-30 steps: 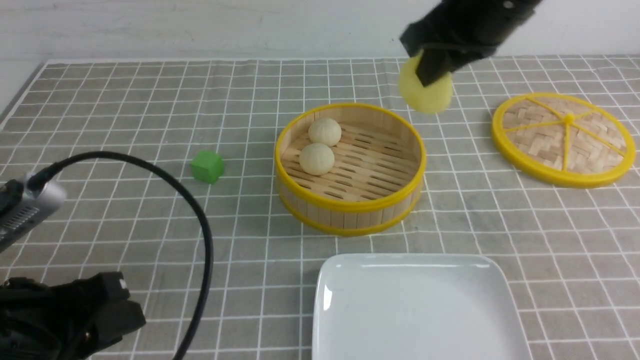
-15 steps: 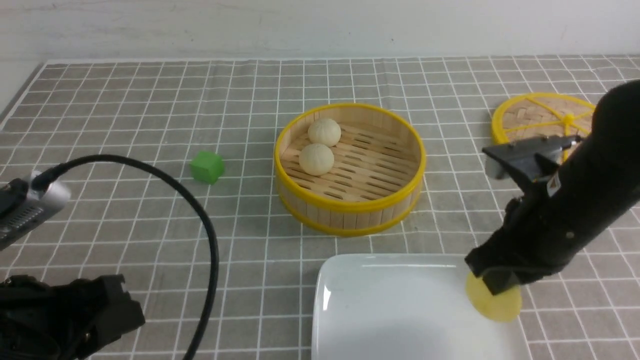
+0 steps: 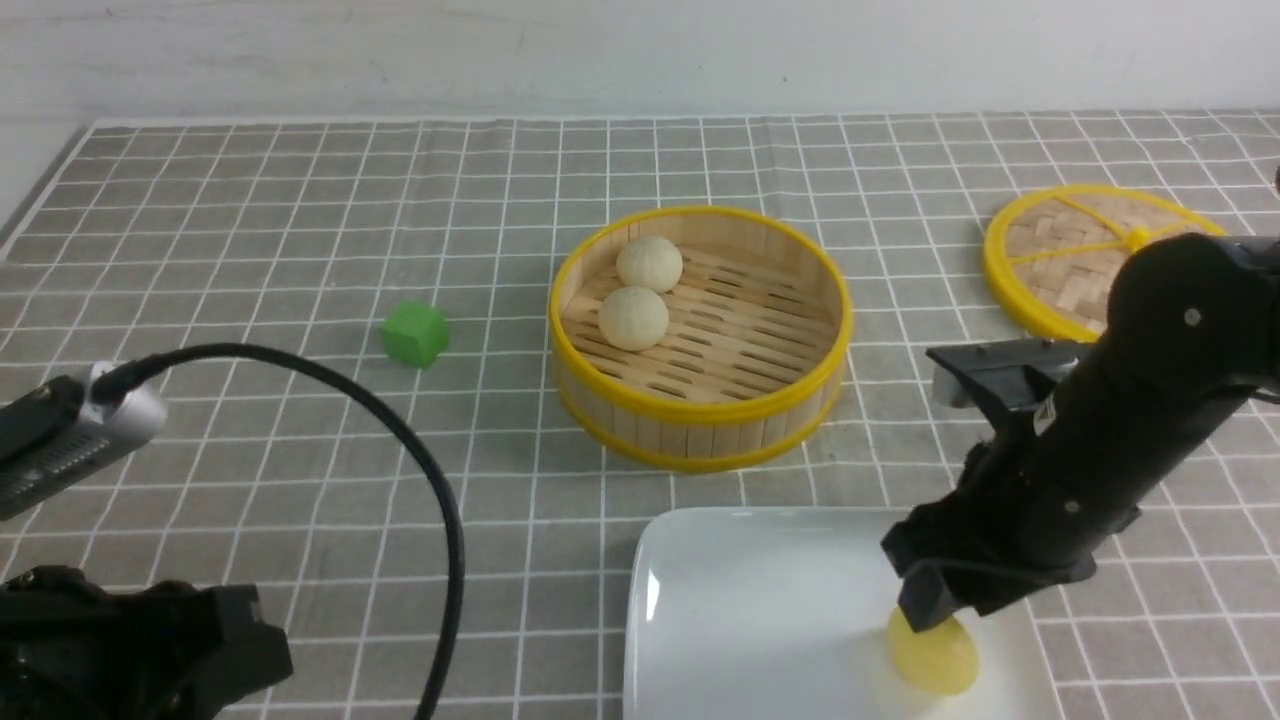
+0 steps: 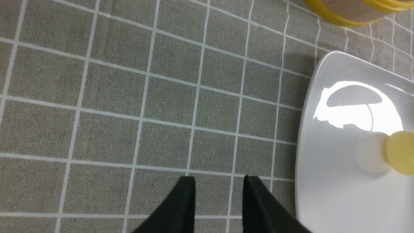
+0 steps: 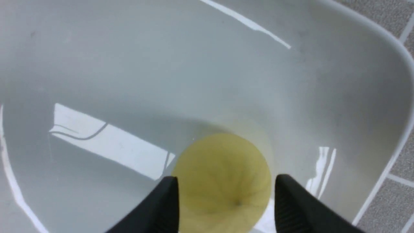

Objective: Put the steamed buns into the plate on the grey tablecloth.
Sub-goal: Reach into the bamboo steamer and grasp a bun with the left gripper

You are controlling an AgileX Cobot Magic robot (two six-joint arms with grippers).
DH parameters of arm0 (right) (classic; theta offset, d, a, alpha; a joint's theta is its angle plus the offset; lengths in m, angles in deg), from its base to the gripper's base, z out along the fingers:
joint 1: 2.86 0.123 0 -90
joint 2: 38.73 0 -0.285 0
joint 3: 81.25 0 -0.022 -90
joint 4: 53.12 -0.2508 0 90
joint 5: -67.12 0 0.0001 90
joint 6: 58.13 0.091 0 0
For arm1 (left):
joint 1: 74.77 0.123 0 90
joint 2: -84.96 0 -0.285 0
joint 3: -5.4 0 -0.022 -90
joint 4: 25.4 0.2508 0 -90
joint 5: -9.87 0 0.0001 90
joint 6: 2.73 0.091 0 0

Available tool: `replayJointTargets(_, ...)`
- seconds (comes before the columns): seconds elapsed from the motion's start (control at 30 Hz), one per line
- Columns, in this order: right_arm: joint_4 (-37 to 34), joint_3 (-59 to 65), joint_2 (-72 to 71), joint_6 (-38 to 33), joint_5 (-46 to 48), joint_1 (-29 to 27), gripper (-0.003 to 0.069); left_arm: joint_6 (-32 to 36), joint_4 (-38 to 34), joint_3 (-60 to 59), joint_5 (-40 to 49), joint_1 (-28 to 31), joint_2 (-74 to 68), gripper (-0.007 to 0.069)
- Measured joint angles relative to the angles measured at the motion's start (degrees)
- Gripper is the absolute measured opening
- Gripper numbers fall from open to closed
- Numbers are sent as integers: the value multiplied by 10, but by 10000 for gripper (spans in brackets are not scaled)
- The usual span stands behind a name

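Front view: the left gripper (image 4: 220, 186) waits low over the cloth (image 3: 300, 440), well left of the plate (image 3: 740, 610). Its two fingers are apart with nothing in them. It is likely kept to the side so the other arm has room.

The plate lies flat on the cloth, close to the robot, maybe so both arms can reach it. The yellow bun (image 3: 932, 652) is in the plate, toward its right side. The right gripper (image 5: 226, 179) is over it with fingers spread, one on each side, so it is not squeezing the bun. I think it has let go, low down so the bun won't roll. It should go straight up next, or a finger could bump the bun.

Farther off is the basket (image 3: 700, 410). Its wall keeps in two white buns, one nearer (image 3: 633, 318) and one behind (image 3: 650, 264). They must still go to the plate. The green cube (image 3: 415, 334) sits left of the basket, not needed. The lid (image 3: 1060, 250) lies off to the right, so the basket is open on top.
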Motion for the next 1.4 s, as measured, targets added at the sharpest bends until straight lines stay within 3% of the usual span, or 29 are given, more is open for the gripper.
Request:
replayJointTargets(0.23, 58, -102, -38, -1, 129, 0, 433, 12, -2, 0, 27, 0, 0, 239)
replayJointTargets(0.37, 113, -133, -71, -1, 179, 0, 397, 13, -2, 0, 34, 0, 0, 239)
replayJointTargets(0.53, 152, -128, -145, 0, 194, 0, 230, 13, 2, 0, 36, 0, 0, 234)
replayJointTargets(0.7, 152, -81, -268, 9, 199, 0, 43, 14, 24, 0, 38, 0, 0, 126)
replayJointTargets(0.73, 152, -75, -279, 10, 199, 0, 36, 14, 25, 0, 38, 0, 0, 119)
replayJointTargets(0.77, 152, -47, -319, 15, 201, 0, -4, 14, 32, 3, 39, 0, 0, 59)
replayJointTargets(0.9, 152, 38, -424, 23, 202, 0, -15, 11, 42, 29, 58, 0, -12, 4)
replayJointTargets(1.23, 153, 257, -632, 52, 70, 0, -11, 7, 25, 234, 140, -1, -180, 1)
replayJointTargets(1.3, 154, 272, -640, 53, 59, 0, -10, 1, 25, 252, 139, -8, -209, 1)
replayJointTargets(1.4, 161, 297, -652, 55, 44, 0, -9, -24, 26, 303, 113, -65, -282, 1)
